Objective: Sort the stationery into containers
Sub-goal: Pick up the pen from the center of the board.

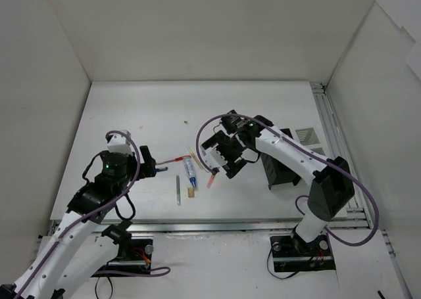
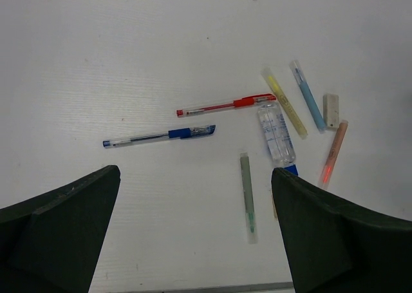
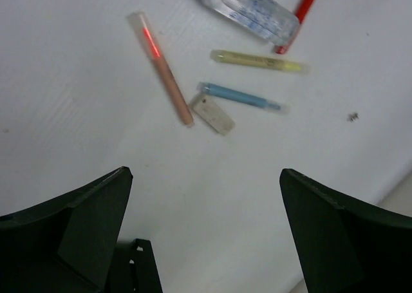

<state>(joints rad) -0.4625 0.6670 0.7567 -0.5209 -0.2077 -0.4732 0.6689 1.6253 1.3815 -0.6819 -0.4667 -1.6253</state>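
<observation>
The stationery lies loose on the white table between my arms. In the left wrist view I see a red pen, a blue pen, a grey pen, a clear blue-capped tube, a yellow pen, a light blue pen, a beige eraser and an orange pen. My left gripper is open and empty above the table, near the blue pen. My right gripper is open and empty, just short of the eraser and orange pen. The black mesh organiser stands right of the pile.
A white slotted box sits behind the organiser at the right. White walls enclose the table on the left, back and right. A metal rail runs along the right side. A corner of the organiser shows under my right gripper.
</observation>
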